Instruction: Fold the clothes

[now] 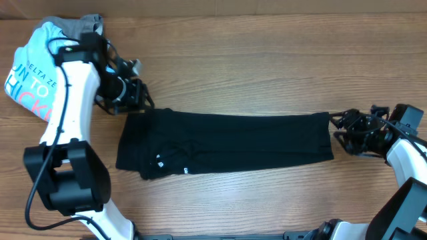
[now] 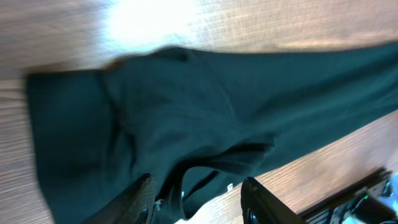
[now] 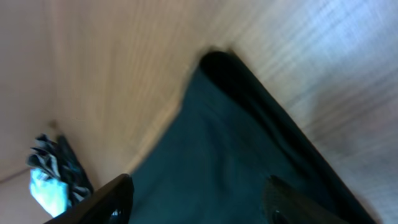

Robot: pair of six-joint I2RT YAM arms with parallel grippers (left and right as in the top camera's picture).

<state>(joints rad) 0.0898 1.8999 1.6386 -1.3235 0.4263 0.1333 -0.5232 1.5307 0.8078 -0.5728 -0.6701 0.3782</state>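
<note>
A wooden table [image 1: 253, 73], light brown with a long straight grain, fills nearly every view. In the overhead view a paler, plain tan strip [image 1: 267, 7] runs along its far edge. The light is even, apart from a bright white glare [image 2: 149, 18] on the wood in the left wrist view.

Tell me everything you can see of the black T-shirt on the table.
The black T-shirt is soft, plain fabric, folded into a long flat band across the wooden table, slightly creased, with tiny white marks near its left end. The left gripper is at its far left corner, the right gripper by its right end; neither visibly holds it.
</note>
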